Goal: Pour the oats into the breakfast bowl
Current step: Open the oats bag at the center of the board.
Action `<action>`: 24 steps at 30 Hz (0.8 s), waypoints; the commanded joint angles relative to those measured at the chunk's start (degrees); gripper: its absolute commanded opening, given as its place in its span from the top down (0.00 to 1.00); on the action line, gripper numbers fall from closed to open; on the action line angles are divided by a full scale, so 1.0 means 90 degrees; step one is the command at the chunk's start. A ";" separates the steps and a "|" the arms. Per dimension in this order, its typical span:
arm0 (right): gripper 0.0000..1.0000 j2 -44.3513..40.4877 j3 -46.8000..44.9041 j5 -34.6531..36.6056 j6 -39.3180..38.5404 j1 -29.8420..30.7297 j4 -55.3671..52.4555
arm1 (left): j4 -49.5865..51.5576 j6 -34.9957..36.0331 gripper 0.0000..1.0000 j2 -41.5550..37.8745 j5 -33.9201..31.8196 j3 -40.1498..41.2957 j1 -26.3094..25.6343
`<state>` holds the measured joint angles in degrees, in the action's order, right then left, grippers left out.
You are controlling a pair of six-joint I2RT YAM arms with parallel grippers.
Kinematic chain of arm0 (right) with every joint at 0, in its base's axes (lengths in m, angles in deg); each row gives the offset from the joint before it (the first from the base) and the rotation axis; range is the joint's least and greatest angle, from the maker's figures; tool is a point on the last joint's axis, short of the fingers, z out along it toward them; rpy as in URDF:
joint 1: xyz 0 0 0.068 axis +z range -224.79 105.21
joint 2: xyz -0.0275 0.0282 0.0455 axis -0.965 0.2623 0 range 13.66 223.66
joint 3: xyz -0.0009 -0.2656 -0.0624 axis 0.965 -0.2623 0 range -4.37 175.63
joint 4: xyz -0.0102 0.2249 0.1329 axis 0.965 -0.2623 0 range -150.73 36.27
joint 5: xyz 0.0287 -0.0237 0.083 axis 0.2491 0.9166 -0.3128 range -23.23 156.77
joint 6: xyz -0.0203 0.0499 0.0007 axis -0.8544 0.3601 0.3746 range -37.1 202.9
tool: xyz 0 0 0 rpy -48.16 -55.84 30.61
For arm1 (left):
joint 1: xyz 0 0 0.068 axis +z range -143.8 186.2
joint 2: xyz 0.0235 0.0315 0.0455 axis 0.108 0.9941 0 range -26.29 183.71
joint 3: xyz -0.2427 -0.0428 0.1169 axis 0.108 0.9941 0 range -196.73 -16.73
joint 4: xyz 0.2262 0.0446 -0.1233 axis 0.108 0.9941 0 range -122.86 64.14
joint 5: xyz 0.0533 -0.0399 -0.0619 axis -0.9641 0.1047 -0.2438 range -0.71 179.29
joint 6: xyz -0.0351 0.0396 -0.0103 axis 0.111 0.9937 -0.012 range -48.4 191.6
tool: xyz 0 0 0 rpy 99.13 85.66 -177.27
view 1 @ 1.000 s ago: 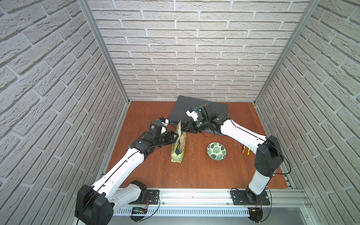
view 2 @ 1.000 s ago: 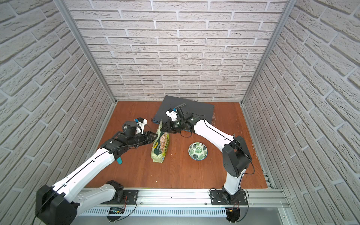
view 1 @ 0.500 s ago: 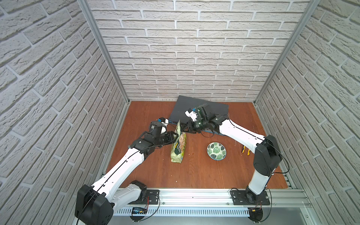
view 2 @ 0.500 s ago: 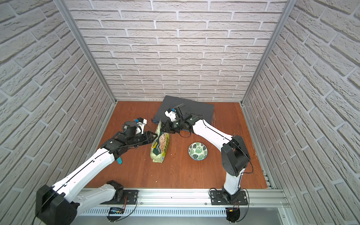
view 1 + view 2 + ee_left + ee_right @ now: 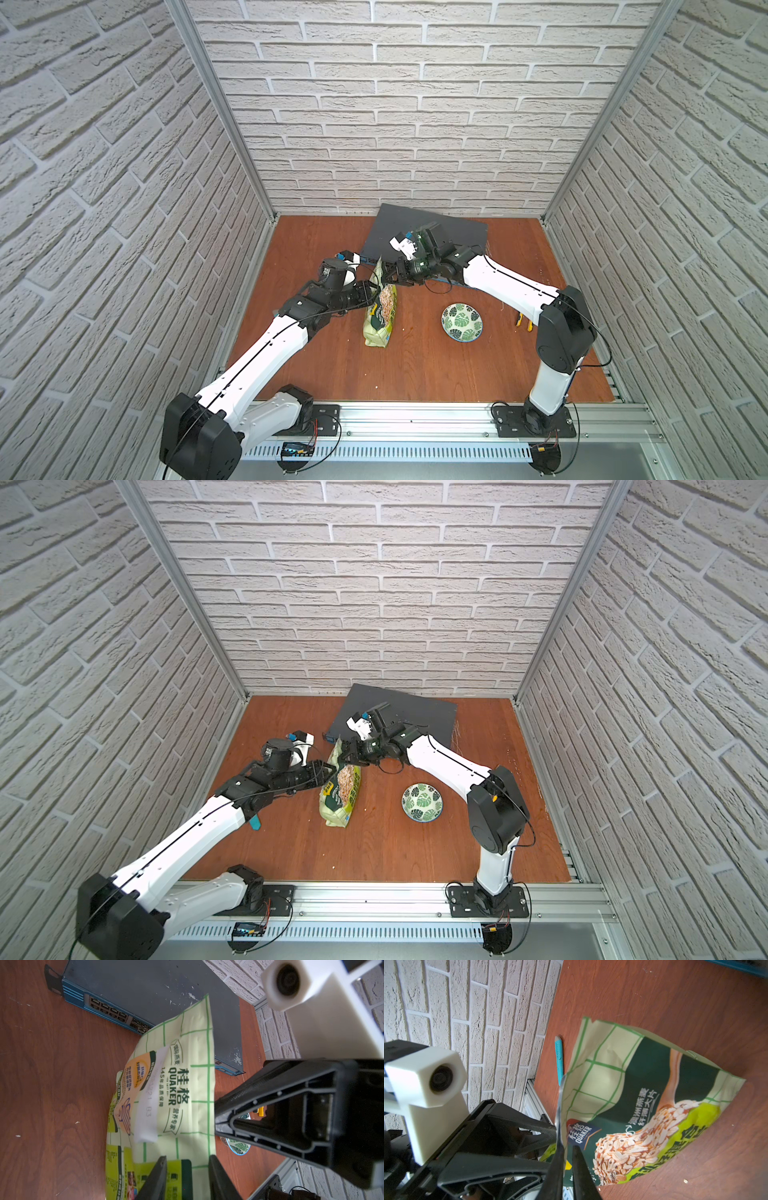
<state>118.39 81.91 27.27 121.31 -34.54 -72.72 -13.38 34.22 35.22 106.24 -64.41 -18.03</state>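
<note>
The light green oat pouch [image 5: 380, 316] [image 5: 340, 796] stands upright mid-table, and the oats inside it are hidden. My right gripper [image 5: 388, 277] [image 5: 566, 1147] is shut on the thin top edge of the pouch [image 5: 643, 1105], on its printed front side. My left gripper [image 5: 374, 289] [image 5: 187, 1159] points at the back face of the pouch [image 5: 176, 1088]. Its fingers [image 5: 158, 1178] stand apart and clasp nothing that I can see. The leaf-patterned breakfast bowl [image 5: 462, 322] [image 5: 422, 802] sits to the right of the pouch, apart from both grippers.
A dark grey network switch [image 5: 428, 232] [image 5: 145, 991] lies at the back, just behind the right wrist. A teal pen-like tool [image 5: 254, 823] [image 5: 559, 1057] lies under the left arm. A small yellow tool [image 5: 523, 322] lies right of the bowl. A few crumbs dot the wood.
Almost nothing has changed. Both grippers stay at the pouch's top, and the pouch and bowl stand where they were.
</note>
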 commanded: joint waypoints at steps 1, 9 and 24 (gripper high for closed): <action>0.88 0.0068 0.0176 -0.0174 0.0062 0.0110 0.0234 | -0.0108 0.0082 0.67 0.0069 0.0043 -0.0078 -0.0076; 0.92 0.0110 0.0214 -0.0060 -0.0009 0.0127 0.0109 | -0.0112 0.0082 0.68 0.0070 0.0043 -0.0112 -0.0090; 0.97 -0.0122 -0.0309 -0.0404 0.0668 0.0137 0.1518 | 0.0031 -0.0124 0.42 -0.0788 -0.0636 -0.0348 -0.0005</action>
<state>118.50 81.03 26.68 123.22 -33.91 -68.21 -11.54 34.32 29.78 102.15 -65.76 -18.46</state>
